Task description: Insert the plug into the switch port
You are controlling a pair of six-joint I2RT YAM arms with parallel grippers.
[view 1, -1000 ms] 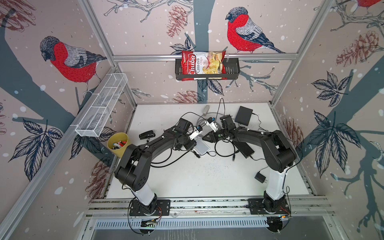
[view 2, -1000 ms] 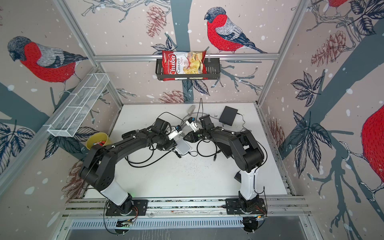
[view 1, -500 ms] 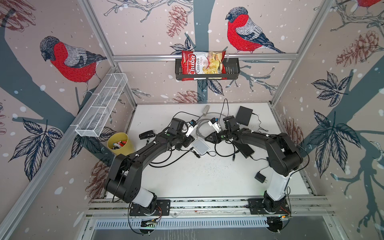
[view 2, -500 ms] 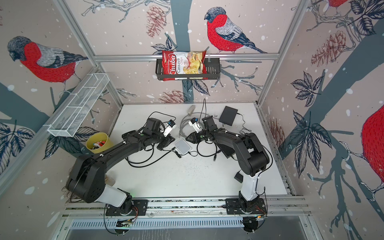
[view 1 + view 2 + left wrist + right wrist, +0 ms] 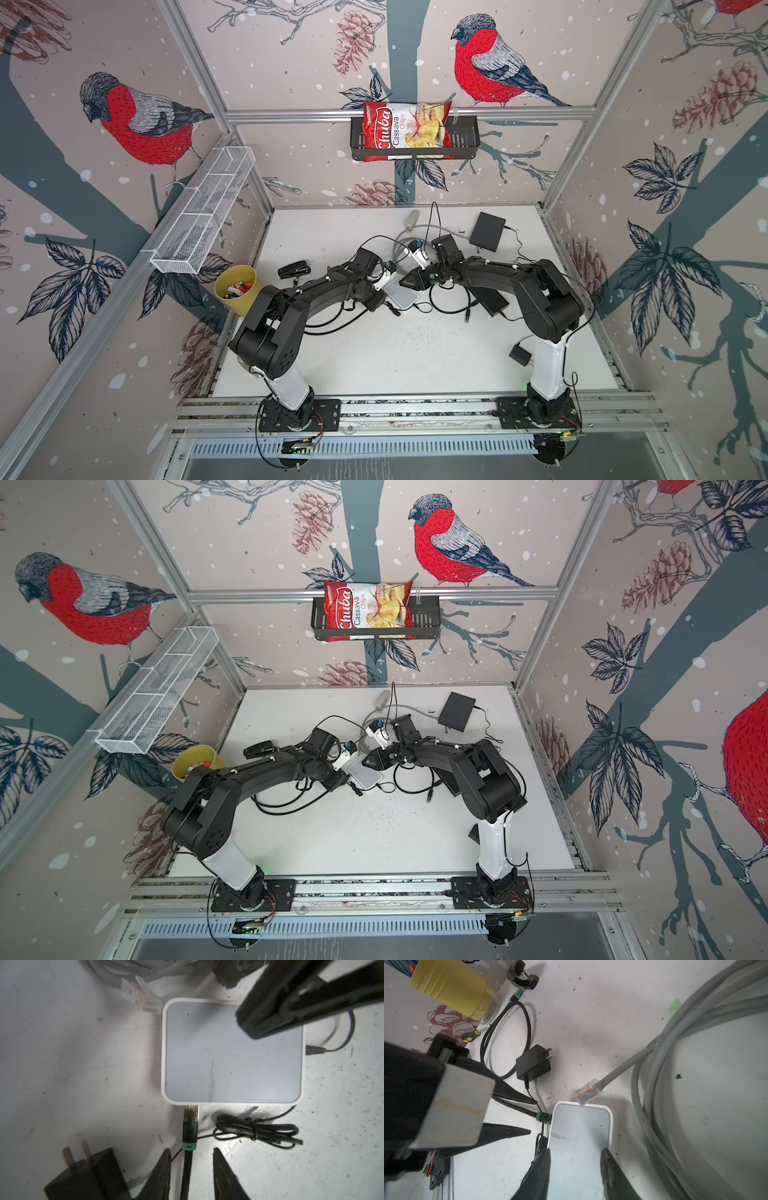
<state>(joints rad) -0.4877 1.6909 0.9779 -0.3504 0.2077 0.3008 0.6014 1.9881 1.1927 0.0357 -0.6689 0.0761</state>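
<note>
Two fingers of the left gripper were held apart, with a flat black cable run between them and clamped by neither. Just beyond the tips, the plug at that cable's end, marked by a green band, was seen pushed into the near left side of the white switch. The switch was laid flat on the table, near its middle.

From the right, the right gripper was set over the switch with its fingers spread to the two long edges. Whether the box was squeezed or only touched could not be told.

A grey network cable with a clear connector was placed just beside a corner of the switch, and a black power adapter was seen near the plugged cable.

At the table's left edge, a yellow cup was filled with small coloured items, too small to be named. On the far wall, a black wire basket was occupied by a red bag of cassava chips. A white mesh tray, divided into compartments, was fixed to the left wall.
</note>
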